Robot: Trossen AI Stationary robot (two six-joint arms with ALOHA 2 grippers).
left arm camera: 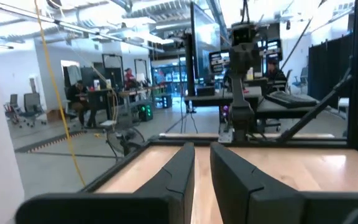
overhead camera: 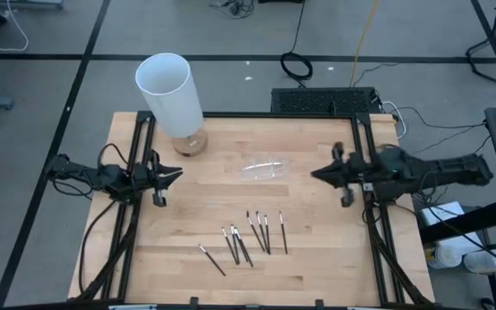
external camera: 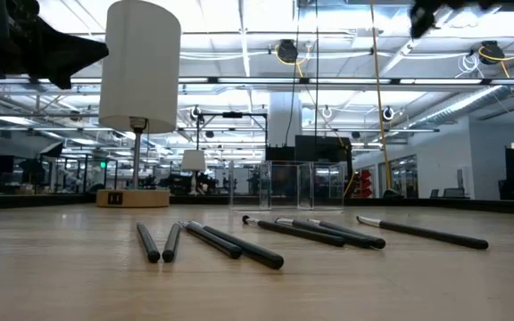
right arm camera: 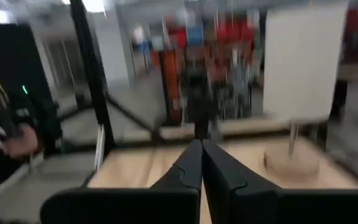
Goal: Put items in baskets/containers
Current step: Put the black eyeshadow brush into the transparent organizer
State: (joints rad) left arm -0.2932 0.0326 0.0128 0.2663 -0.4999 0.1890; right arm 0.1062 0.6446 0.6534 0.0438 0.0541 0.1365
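Observation:
Several thin dark sticks with pale tips [overhead camera: 248, 234] lie flat in a loose row on the near half of the wooden table, also close in the low view [external camera: 266, 236]. The clear plastic tray [overhead camera: 265, 167] rests on the table's middle, beyond the sticks, and shows faintly in the low view [external camera: 297, 185]. My left gripper [overhead camera: 179, 175] hovers at the table's left edge, pointing right; its fingers stand a narrow gap apart [left arm camera: 202, 162]. My right gripper [overhead camera: 314, 175] hovers right of the tray, pointing left, with its fingers shut together [right arm camera: 202, 155]. Neither gripper touches anything.
A tall white cylinder [overhead camera: 169, 90] stands on a round wooden base [overhead camera: 189, 143] at the table's far left corner. Black frame rails [overhead camera: 136, 215] run along the left and right edges. Bare wood lies between the sticks and the tray. People sit in the room beyond [left arm camera: 79, 93].

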